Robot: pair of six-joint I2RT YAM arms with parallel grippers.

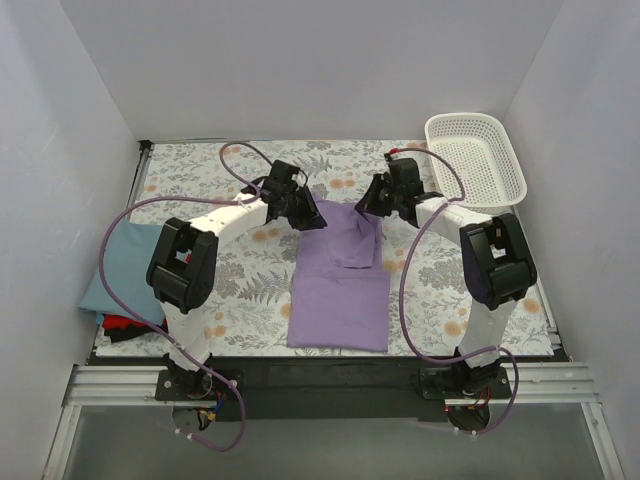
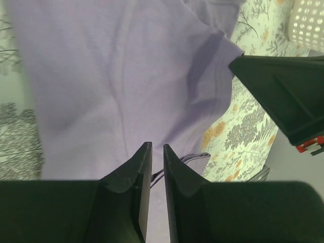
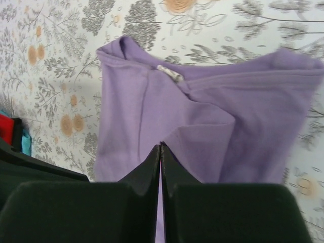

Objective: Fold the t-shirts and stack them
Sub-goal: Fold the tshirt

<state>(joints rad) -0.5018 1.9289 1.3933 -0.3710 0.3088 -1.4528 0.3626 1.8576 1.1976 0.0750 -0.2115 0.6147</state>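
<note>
A lilac-purple t-shirt [image 1: 340, 290] lies lengthwise in the middle of the table, its right sleeve part folded over the upper middle. My left gripper [image 1: 303, 212] hovers at the shirt's far left corner. In the left wrist view [image 2: 157, 147] its jaws stand a narrow gap apart above the cloth [image 2: 116, 66], holding nothing. My right gripper [image 1: 372, 205] is at the far right corner. In the right wrist view [image 3: 161, 145] its tips are pressed together on the corner of a folded flap of the shirt [image 3: 202, 101].
A folded dusty blue-grey shirt [image 1: 125, 265] lies on red [image 1: 125, 322] and black [image 1: 120, 334] ones at the left table edge. A white mesh basket [image 1: 475, 155] stands at the back right. The floral table cover [image 1: 240, 290] lies under everything. White walls enclose three sides.
</note>
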